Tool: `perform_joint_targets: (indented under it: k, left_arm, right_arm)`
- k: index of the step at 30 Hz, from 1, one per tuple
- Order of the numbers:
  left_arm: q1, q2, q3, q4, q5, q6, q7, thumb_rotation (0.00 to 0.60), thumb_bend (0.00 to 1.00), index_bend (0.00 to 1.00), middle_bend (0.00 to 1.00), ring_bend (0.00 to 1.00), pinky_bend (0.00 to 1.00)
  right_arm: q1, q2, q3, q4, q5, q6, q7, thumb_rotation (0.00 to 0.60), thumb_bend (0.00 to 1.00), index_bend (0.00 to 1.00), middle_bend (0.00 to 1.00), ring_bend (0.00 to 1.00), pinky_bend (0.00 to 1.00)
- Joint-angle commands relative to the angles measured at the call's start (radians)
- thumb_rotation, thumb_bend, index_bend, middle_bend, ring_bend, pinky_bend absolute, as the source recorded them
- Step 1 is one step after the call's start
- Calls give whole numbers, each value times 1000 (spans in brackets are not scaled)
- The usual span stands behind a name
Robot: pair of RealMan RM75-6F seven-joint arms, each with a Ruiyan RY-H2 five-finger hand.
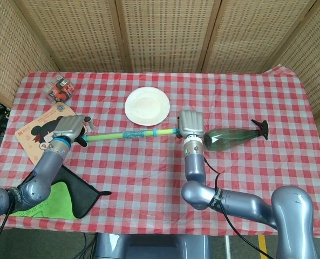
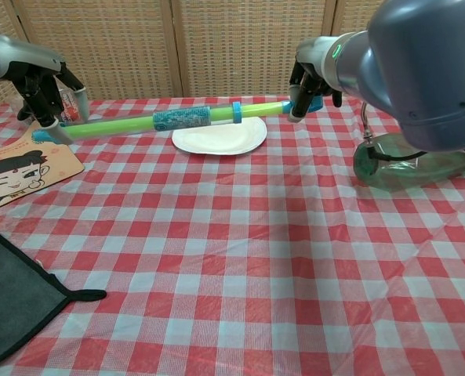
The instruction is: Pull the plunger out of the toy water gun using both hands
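The toy water gun (image 1: pixel 130 134) (image 2: pixel 150 124) is a long lime-green tube with a blue patterned sleeve and blue ends, held level above the table. My right hand (image 1: pixel 189 123) (image 2: pixel 310 77) grips its right blue end. My left hand (image 1: pixel 70 128) (image 2: pixel 42 82) is at the left blue tip, with its fingers (image 2: pixel 47 119) spread on either side of the tube and not visibly closed on it. The tip itself is partly hidden behind those fingers.
A white plate (image 1: pixel 147 106) (image 2: pixel 248 139) lies behind the tube's middle. A green spray bottle (image 1: pixel 232 136) (image 2: pixel 412 164) lies at the right. A cartoon board (image 1: pixel 35 132) (image 2: pixel 12 168), a dark cloth (image 1: pixel 79 194) (image 2: pixel 12 290) and a small package (image 1: pixel 60 86) are at the left.
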Motion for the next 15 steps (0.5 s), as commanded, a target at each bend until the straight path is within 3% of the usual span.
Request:
perform_joint_targets:
  k: [1, 4, 9, 15]
  left_arm:
    - [-6, -6, 6, 2, -2, 2, -6, 600, 188, 408, 874, 779, 654]
    - [-11, -9, 12, 2, 0, 3, -12, 600, 228, 426, 874, 779, 654]
    - [-14, -9, 18, -4, 10, 12, -21, 600, 411, 542, 874, 779, 654]
    - [-16, -9, 27, -13, 19, 27, -28, 600, 473, 645, 874, 779, 654]
  right_arm:
    - [0, 2, -2, -5, -1, 3, 2, 600, 499, 830, 1000, 1000, 729]
    - [0, 4, -4, -9, 0, 7, 2, 600, 499, 830, 1000, 1000, 729]
    - [0, 7, -7, -14, 1, 8, 3, 600, 499, 830, 1000, 1000, 729]
    - [-2, 9, -10, -20, 6, 8, 7, 600, 499, 829, 1000, 1000, 729]
